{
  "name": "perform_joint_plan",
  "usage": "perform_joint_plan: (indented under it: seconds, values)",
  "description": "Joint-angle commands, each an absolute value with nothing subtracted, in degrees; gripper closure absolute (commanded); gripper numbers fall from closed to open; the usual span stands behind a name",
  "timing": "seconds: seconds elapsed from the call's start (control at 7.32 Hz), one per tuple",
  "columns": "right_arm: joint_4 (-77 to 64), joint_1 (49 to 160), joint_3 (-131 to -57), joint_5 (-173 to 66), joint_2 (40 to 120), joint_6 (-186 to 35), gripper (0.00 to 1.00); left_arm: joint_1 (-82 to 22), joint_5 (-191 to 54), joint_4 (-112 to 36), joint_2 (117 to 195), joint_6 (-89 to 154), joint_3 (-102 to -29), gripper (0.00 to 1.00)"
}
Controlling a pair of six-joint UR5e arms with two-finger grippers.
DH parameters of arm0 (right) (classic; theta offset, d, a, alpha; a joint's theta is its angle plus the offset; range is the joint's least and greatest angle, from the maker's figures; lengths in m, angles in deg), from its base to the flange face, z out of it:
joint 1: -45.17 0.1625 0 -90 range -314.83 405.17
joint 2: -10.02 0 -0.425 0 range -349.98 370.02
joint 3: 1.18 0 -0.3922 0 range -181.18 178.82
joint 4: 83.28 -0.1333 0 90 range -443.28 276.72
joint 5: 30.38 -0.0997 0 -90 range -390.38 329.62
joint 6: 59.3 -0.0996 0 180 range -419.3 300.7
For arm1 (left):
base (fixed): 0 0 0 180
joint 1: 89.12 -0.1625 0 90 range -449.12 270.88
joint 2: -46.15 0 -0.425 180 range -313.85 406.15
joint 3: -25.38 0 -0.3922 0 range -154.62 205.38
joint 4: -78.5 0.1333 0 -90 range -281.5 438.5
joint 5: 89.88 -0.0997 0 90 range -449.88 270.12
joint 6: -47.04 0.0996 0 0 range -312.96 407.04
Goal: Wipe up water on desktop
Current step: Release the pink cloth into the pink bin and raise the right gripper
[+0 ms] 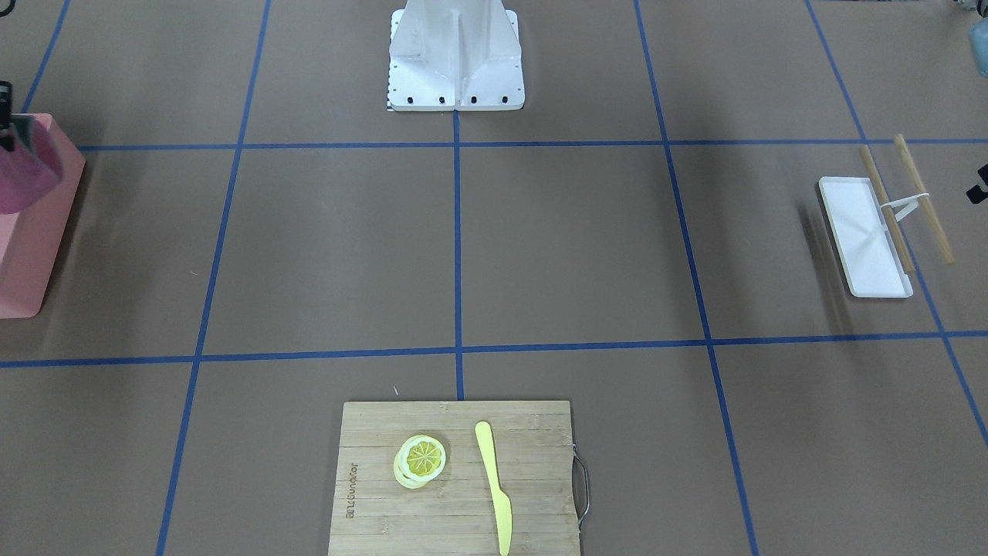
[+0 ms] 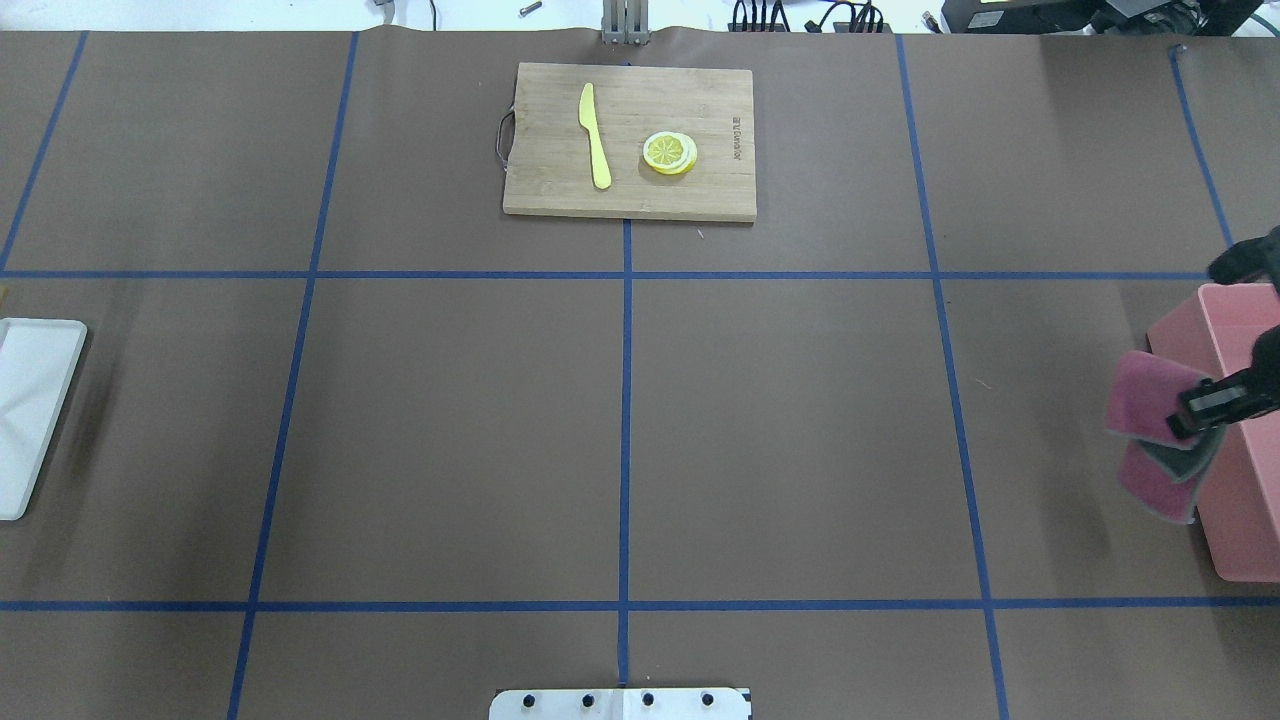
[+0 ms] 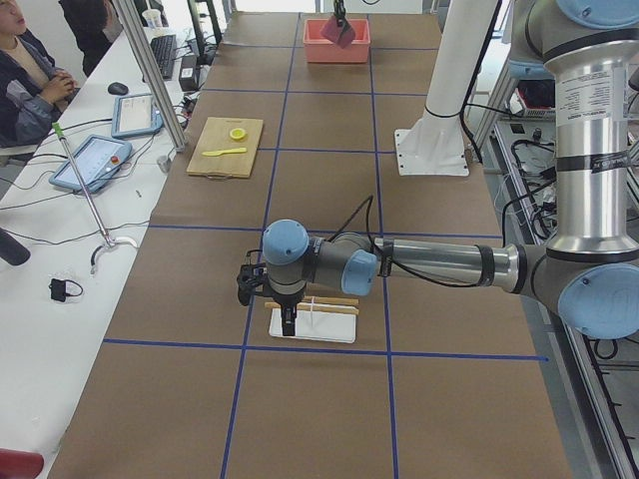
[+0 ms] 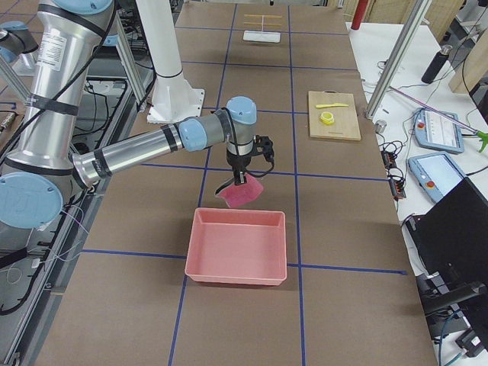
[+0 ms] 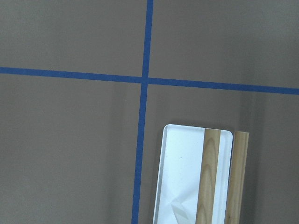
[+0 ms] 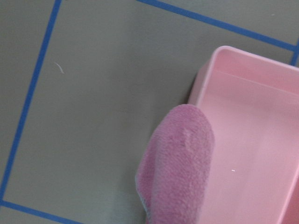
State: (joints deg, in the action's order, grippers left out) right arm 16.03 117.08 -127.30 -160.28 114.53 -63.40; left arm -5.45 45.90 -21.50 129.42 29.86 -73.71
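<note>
The brown desktop [image 2: 800, 430] with blue tape lines shows no water that I can make out. My right gripper [image 2: 1195, 410] is shut on a magenta cloth [image 2: 1148, 400] and holds it in the air over the near wall of a pink bin [image 2: 1245, 500]. The cloth hangs folded in the right wrist view [image 6: 180, 163], beside the bin's corner [image 6: 205, 79]. My left gripper [image 3: 288, 321] hovers over a white tray [image 3: 312, 327]; I cannot tell whether it is open or shut.
The white tray [image 1: 864, 239] carries two wooden sticks [image 1: 922, 197] joined by a white clip. A bamboo cutting board [image 2: 630, 140] with a yellow knife [image 2: 596, 135] and lemon slices [image 2: 669, 152] lies at the far edge. The robot base [image 1: 455, 54] stands at the table's edge.
</note>
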Motion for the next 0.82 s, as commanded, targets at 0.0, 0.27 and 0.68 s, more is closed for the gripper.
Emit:
perform_joint_plan:
  seconds: [0.0,0.27,0.68]
  values:
    - [32.32,126.89,-127.13,-159.24,110.93,-43.01,1.00,-5.45,45.91,-21.52,129.47,29.64,-73.93,0.02]
    - [32.12,127.53,-123.20,-158.18,111.44,-41.64,0.09,-5.54,46.26,-21.52,129.47,29.64,-73.85,0.02]
    - [32.12,127.70,-120.63,-158.61,111.35,-41.89,0.00,-5.63,48.37,-21.52,129.56,29.64,-73.41,0.02]
